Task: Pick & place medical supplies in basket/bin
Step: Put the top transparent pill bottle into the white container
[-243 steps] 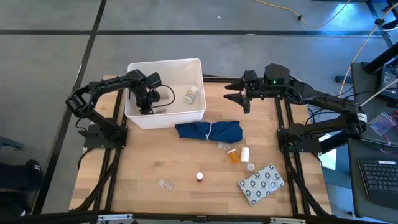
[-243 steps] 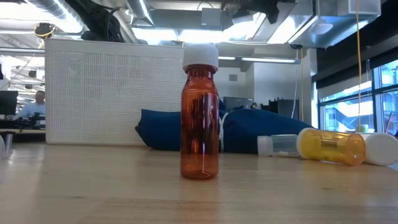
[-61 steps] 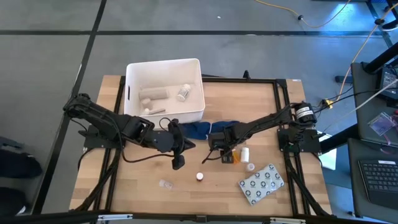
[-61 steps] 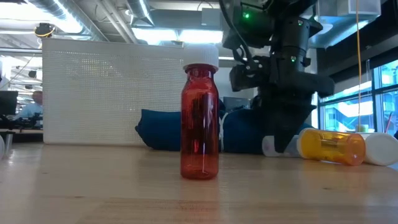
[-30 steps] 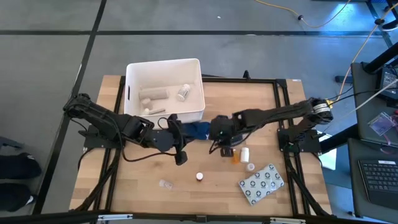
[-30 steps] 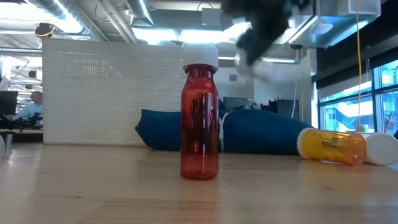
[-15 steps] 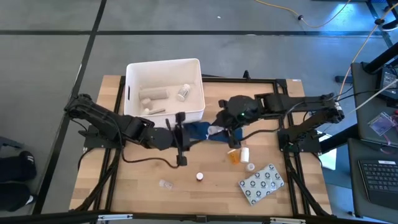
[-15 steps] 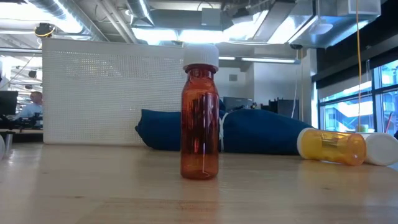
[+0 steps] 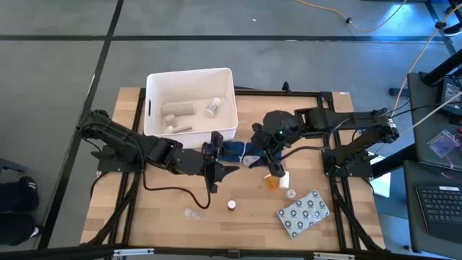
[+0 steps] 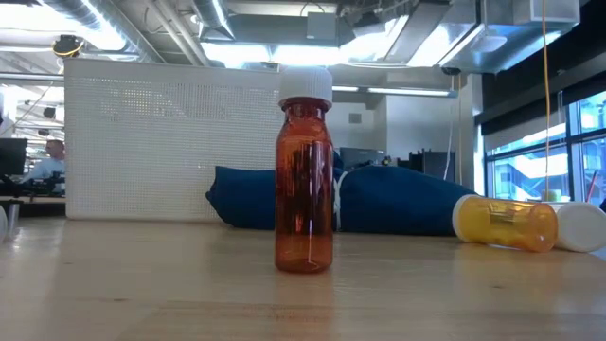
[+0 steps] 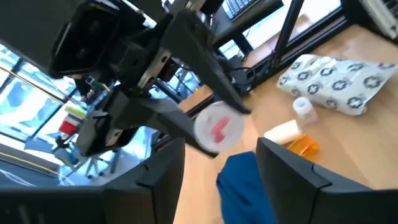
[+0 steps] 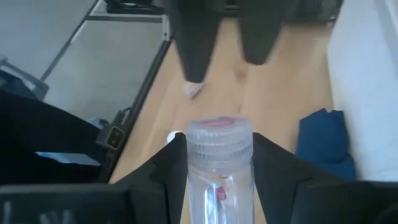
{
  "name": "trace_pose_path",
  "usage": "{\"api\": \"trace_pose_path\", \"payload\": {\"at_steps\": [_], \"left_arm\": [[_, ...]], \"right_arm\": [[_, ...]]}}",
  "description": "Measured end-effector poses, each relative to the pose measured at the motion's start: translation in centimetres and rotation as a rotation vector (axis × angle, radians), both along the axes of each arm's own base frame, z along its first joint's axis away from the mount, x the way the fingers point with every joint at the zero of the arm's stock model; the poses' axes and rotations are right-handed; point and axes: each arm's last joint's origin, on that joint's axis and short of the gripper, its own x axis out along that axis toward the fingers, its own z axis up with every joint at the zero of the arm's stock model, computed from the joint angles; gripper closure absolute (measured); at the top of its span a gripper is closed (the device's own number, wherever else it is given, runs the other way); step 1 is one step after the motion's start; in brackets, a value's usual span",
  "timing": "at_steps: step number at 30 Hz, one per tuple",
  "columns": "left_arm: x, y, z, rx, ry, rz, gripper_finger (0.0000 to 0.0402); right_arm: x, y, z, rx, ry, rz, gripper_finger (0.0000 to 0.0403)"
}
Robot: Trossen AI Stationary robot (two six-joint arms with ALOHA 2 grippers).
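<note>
My right gripper (image 12: 219, 144) is shut on a clear vial (image 9: 250, 160) with a white ribbed cap, held in the air over the dark blue cloth (image 9: 238, 152). My left gripper (image 9: 225, 160) is open and faces it from the table's left, with its fingers (image 11: 163, 177) standing apart from the vial's cap (image 11: 217, 127). The white tub (image 9: 153, 108) holds a gauze roll (image 9: 178, 108) and a vial (image 9: 212, 108). On the table, an amber bottle (image 10: 305, 180) stands upright, an orange pill bottle (image 9: 271, 180) lies on its side, and the blister pack (image 9: 303, 213) lies flat. My right gripper pinches the clear vial by its body just behind the cap (image 12: 219, 171), between its two fingers (image 12: 166, 180). The fingers slant down from the table's right. The vial lies along them, cap end (image 12: 219, 132) sticking out toward my left gripper, lifted clear of the table.
A white vial (image 9: 284, 178) and a small cap (image 9: 291, 193) lie beside the orange pill bottle. Another clear vial (image 9: 192, 214) lies near the table's near edge. The black frame rails (image 9: 328, 130) run along both sides.
My right gripper has risen out of the low view with the vial and now hovers over the blue cloth. My left gripper has moved toward the table's right, toward the vial, and turned to face it with its fingers open.
</note>
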Motion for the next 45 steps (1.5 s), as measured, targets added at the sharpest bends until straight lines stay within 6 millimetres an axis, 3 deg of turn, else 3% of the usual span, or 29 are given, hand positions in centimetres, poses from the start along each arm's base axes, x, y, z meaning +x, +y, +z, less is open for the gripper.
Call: {"api": "trace_pose_path", "payload": {"at_steps": [28, 39, 45], "left_arm": [[2.2, 1.3, -0.6, 0.067, -0.02, -0.101, 0.0197], [2.6, 1.0, -0.7, 0.247, -0.017, -0.216, 0.0196], [2.9, 1.5, -0.8, 0.172, -0.02, -0.198, 0.0196]], "right_arm": [[0.2, 0.3, 0.6, 0.118, -0.028, 0.037, 0.0254], [0.2, 0.4, 0.5, 0.13, -0.018, 0.042, 0.0254], [0.2, 0.3, 0.5, 0.13, -0.011, 0.041, 0.0254]]}}
